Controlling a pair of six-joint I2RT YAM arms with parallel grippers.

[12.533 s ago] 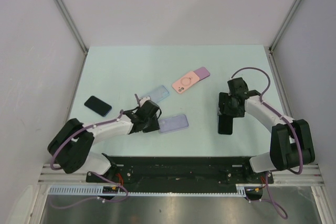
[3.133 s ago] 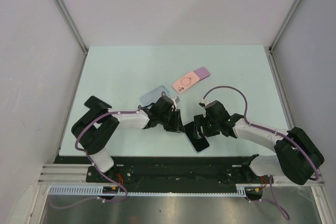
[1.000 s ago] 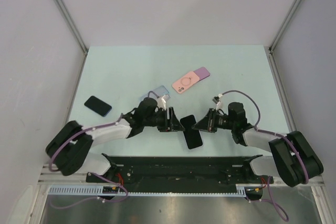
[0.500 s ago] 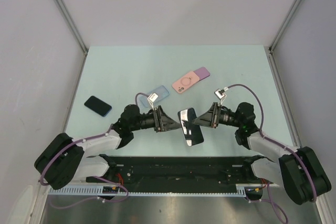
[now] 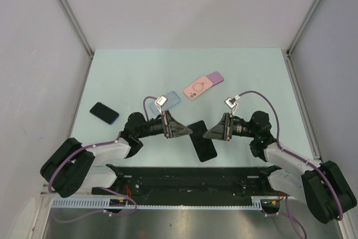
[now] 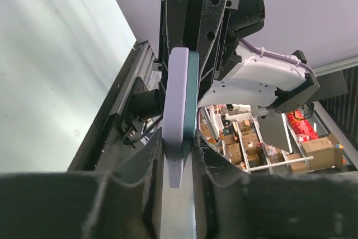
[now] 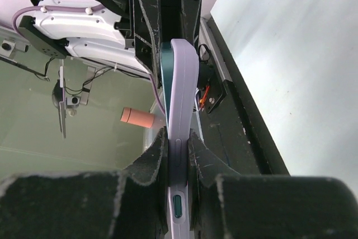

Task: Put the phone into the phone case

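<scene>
Near the front edge of the table [image 5: 112, 71], between both arms, the phone [image 5: 202, 144] is held with its dark screen facing upward. From the left wrist camera, its teal side lies flat against the lilac phone case [image 6: 178, 116], and the left fingers [image 6: 131, 186] pinch both together on one long side. On the opposite long side, the right fingers [image 7: 146, 172] pinch the same pair. Further back on the table lie a black phone [image 5: 104, 113], a blue case [image 5: 168, 100] and a pink case [image 5: 197, 89].
</scene>
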